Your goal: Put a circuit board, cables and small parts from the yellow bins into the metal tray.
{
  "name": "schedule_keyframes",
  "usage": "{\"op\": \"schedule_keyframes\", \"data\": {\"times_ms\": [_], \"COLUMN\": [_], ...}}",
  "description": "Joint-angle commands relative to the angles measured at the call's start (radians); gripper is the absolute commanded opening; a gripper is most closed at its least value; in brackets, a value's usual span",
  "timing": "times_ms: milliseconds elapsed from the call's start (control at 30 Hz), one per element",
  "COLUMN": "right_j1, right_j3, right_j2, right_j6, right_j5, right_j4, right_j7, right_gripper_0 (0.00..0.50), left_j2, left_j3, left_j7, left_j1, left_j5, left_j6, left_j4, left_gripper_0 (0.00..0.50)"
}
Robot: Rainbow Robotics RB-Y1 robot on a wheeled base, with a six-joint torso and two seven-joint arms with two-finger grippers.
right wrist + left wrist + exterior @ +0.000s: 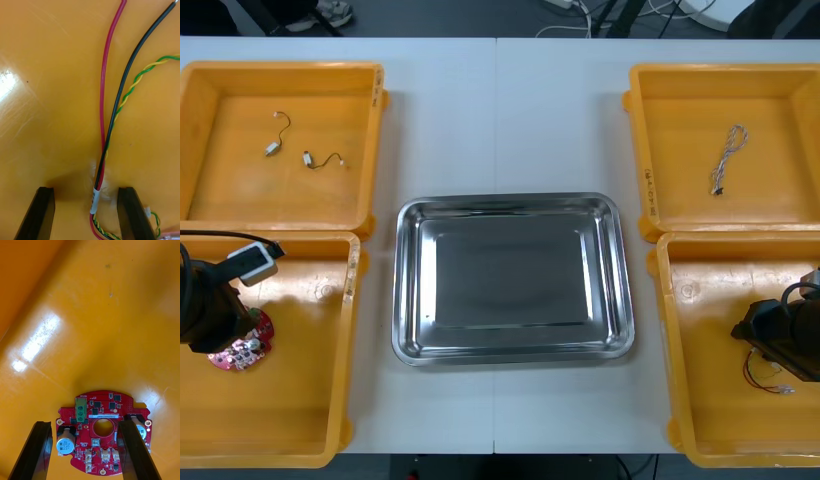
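A round red circuit board (242, 352) (103, 427) lies in the near left yellow bin (290, 400). My left gripper (222, 322) (84, 426) hangs open just over it, one finger at each side of the board's middle hole. In the near right yellow bin (720, 420), my right gripper (782, 340) (85, 190) is open and low over a cable bundle (765, 378) (98, 180) of red, black and twisted yellow-green wires. The bundle's white sleeve lies between the fingers, nearer one of them. The metal tray (510, 205) stands bare and shiny at the table's middle.
The far left yellow bin (210, 100) holds two small metal parts with short wires (275, 140) (322, 160). In the far right yellow bin (780, 80) lies a twisted blue and white cable (728, 158). Bare table surrounds the tray.
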Motion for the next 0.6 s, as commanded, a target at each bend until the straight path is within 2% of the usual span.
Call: {"op": "schedule_keyframes", "data": {"times_ms": [33, 167, 500, 600], "right_j1": [0.023, 0.021, 0.017, -0.002], "right_j3": [0.028, 0.028, 0.021, 0.007], "right_j2": [0.006, 0.006, 0.005, 0.005], "right_j6": [-0.018, -0.018, -0.015, 0.029], "right_j5": [0.008, 0.006, 0.006, 0.006], "right_j4": [0.013, 0.013, 0.009, -0.003], "right_j7": [-0.028, -0.024, -0.028, -0.028], "right_gripper_0": [0.086, 0.0, 0.0, 0.0], "left_j2": [0.046, 0.046, 0.045, 0.046], "left_j3": [-0.023, -0.044, -0.064, -0.069], "left_j7": [-0.072, -0.075, -0.083, -0.085], "left_j1": [0.02, 0.017, 0.015, 0.015], "left_j5": [-0.01, -0.01, -0.022, -0.022], "left_j6": [-0.034, -0.074, -0.104, -0.112], "left_j4": [0.002, 0.03, 0.058, 0.065], "left_gripper_0": [0.5, 0.5, 0.5, 0.5]}}
